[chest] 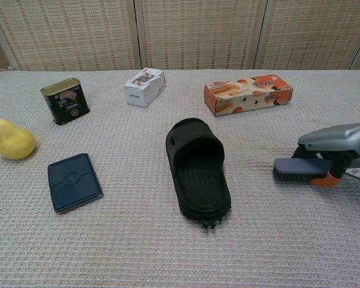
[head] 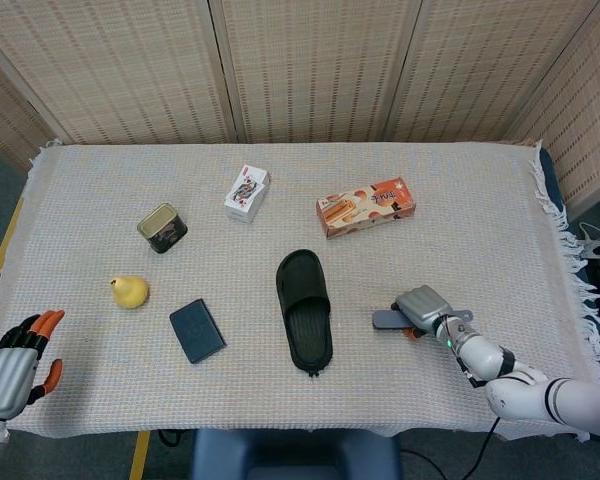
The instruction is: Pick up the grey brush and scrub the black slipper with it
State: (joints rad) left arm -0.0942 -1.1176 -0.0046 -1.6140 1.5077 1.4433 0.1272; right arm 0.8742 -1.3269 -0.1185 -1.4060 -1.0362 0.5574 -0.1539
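Observation:
The black slipper [head: 304, 309] [chest: 198, 169] lies sole down in the middle of the table, heel end toward me. My right hand [head: 426, 305] [chest: 336, 144] grips the grey brush [head: 390, 319] [chest: 299, 168] well to the right of the slipper, low over the cloth, bristles down. Whether the bristles touch the cloth I cannot tell. The brush is apart from the slipper. My left hand [head: 15, 365] hangs at the table's front left corner, fingers apart, holding nothing.
A yellow pear [head: 129, 291], a dark blue case [head: 196, 330] and a tin can [head: 161, 227] lie left of the slipper. A card box [head: 246, 192] and an orange snack box [head: 365, 207] sit further back.

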